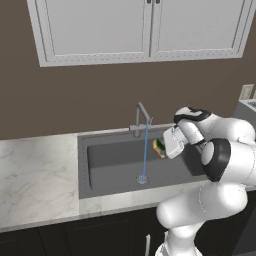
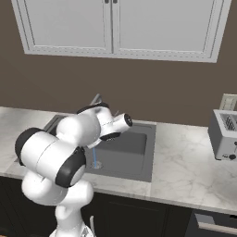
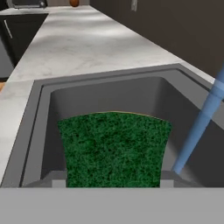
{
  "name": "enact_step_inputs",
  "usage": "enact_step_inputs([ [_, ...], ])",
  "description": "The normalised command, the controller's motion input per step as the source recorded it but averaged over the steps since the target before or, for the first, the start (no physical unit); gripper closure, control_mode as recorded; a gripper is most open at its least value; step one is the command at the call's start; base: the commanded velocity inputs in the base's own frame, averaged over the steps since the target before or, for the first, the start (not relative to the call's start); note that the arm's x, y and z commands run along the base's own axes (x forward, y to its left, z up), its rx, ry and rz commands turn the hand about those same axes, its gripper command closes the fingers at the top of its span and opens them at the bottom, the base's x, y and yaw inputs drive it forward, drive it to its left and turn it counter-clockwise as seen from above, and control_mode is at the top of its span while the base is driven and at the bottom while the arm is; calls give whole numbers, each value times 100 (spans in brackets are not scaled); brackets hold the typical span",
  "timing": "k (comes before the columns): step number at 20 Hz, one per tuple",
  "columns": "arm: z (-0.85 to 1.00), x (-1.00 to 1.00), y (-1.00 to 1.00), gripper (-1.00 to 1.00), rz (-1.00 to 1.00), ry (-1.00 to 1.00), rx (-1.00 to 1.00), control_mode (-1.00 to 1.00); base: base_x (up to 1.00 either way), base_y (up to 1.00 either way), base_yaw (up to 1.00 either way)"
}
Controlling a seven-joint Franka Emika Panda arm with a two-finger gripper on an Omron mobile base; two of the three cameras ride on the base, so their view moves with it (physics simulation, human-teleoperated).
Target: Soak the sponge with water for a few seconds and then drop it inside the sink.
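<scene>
Over the sink [image 1: 115,150], the tool [image 3: 112,181] is clamped on the sponge [image 3: 113,148], green face toward the hand camera, hanging above the basin just beside the water [image 1: 145,150], which runs down to the drain slightly further along.

1. A pale marble worktop [image 1: 35,175] runs along a brown wall, above dark lower cabinets.
2. Set into the worktop is a large dark grey rectangular sink [image 1: 95,157], with a round metal drain [image 1: 142,179] in its floor.
3. A slim grey angular faucet [image 1: 140,117] stands at the sink's far rim.
4. A grey toaster [image 2: 225,135] sits on the worktop well to the right of the sink, near the wall.
</scene>
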Motion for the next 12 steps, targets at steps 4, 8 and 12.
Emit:
enact_step_inputs([
  [4,-13,1,0,100,-9,0,0,-100,0,0,0],
  [8,-18,17,0,100,-7,0,0,-100,0,0,0],
  [12,-21,20,0,100,-4,0,0,-100,0,0,0],
])
